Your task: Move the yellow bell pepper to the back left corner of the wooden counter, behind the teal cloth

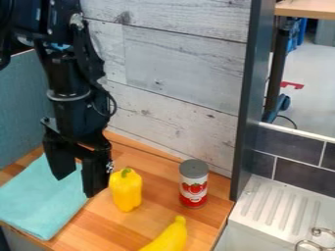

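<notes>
The black gripper [76, 184] hangs at the left over the right part of a folded turquoise cloth [39, 201]. Its two fingers stand apart with nothing between them. Just right of the gripper, a yellow bell pepper [126, 190] with a green stem stands upright on the wooden counter [157, 182]. Farther right is an upright can [194, 184] with a grey top and a red and white label. A yellow banana [169, 238] lies at the bottom edge, below and between the pepper and the can.
A whitish wood-plank wall [177, 73] rises behind the counter, and a teal panel [25, 108] stands at the left. A dark upright post [251, 98] borders the counter's right side. Beyond it are a white ribbed drainboard [278, 208] and dark tiles [294, 174].
</notes>
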Robot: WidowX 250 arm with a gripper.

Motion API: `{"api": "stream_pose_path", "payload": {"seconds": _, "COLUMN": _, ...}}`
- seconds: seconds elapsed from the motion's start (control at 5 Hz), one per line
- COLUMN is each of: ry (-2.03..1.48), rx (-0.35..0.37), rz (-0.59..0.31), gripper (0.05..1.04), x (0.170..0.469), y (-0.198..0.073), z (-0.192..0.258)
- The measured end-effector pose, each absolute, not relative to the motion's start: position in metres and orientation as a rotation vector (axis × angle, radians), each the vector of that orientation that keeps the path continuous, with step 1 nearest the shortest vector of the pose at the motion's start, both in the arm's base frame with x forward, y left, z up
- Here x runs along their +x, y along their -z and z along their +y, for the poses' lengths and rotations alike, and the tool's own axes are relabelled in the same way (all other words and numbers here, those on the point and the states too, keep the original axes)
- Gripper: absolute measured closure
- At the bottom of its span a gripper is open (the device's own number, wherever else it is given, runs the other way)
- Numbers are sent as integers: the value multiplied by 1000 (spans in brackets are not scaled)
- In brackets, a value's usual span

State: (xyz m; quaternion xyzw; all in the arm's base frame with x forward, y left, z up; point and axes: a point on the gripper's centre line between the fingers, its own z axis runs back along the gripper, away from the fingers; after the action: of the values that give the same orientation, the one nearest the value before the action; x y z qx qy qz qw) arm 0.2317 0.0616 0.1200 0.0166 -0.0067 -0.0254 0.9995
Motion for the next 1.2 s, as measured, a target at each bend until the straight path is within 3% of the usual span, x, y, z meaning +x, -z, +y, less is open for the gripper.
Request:
{"api": "stream_pose_path", "payload": {"seconds": 0.4, "ry": 171, "rx": 41, "rz": 1, "gripper": 82, "x": 242, "y": -120, "z": 66}}
{"api": "stream_pose_path", "payload": {"seconds": 0.6, "ry": 261, "rx": 104, "rz": 17, "gripper": 82, "x": 257, "y": -127, "z": 79}}
{"api": "stream_pose_path", "payload": {"seconds": 1.2, "ry": 778, "rx": 45, "rz": 50, "gripper": 82, "x": 293, "y": -102, "z": 83}}
